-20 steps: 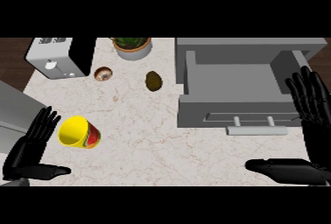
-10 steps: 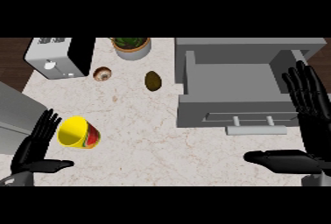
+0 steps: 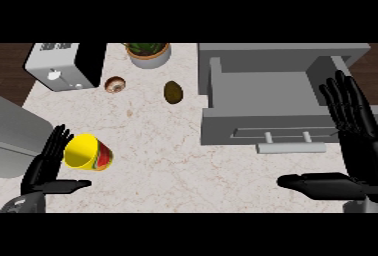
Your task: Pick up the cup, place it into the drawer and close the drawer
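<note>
A yellow cup (image 3: 86, 153) with a red band stands upright on the marble counter at the left, its mouth facing up. My left hand (image 3: 46, 169) is open just left of the cup, fingers straight and thumb stretched out below it, close to the cup's rim. The grey drawer (image 3: 262, 95) stands pulled open at the right, its inside bare, with a bar handle (image 3: 289, 147) on its front. My right hand (image 3: 353, 130) is open at the right edge, fingers up beside the drawer, thumb pointing left.
A toaster (image 3: 63, 65) stands at the back left, a potted plant (image 3: 148, 53) behind the middle. A small brown bowl-like object (image 3: 115, 84) and a dark oval fruit (image 3: 173, 92) lie on the counter (image 3: 162, 165). A grey appliance (image 3: 15, 135) fills the left edge.
My left hand has slid up and slightly right along the cup's left side. My right hand has stayed about where it was. The cup and drawer have not moved.
</note>
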Robot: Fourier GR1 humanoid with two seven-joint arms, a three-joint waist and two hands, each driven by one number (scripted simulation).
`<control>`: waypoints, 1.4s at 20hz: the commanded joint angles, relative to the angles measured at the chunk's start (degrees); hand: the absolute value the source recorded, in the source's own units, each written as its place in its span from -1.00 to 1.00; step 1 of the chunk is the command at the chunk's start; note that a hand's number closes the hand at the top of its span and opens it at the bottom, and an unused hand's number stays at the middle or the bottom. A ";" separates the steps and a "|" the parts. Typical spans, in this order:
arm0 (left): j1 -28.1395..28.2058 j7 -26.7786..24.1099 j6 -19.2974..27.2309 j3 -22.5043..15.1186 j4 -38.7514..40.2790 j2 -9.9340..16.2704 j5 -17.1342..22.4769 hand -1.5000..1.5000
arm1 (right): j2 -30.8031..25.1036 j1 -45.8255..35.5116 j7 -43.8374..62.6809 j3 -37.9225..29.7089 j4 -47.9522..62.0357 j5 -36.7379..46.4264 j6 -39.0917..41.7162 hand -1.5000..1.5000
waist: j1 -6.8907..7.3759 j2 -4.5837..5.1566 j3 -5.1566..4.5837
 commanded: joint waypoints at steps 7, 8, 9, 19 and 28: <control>-2.97 -9.50 -3.38 -0.66 6.33 -0.75 -1.45 -1.00 | -1.15 0.93 3.90 -0.53 -4.05 -2.11 1.68 -1.00 | -0.48 0.01 -0.05; -2.84 -9.76 -5.45 -0.76 6.08 0.11 -1.33 -1.00 | -1.14 -0.77 -3.94 -1.84 3.88 -1.23 2.13 -1.00 | -0.01 0.22 -0.02; -4.35 -8.52 -4.09 -1.24 6.00 -2.00 -1.54 -1.00 | 0.38 -0.05 1.19 0.57 -0.92 0.18 0.17 -1.00 | -0.27 0.05 -0.03; -4.31 -11.02 -9.02 -1.35 6.29 -3.34 -0.71 -1.00 | -1.70 -0.09 -0.31 -2.28 0.58 -3.71 3.32 -1.00 | -0.65 0.20 -0.12; -5.36 -9.21 -16.29 -1.70 3.93 -5.13 1.54 1.00 | 0.50 0.60 -1.42 -0.41 1.23 -1.12 1.42 -1.00 | 0.04 0.00 -0.02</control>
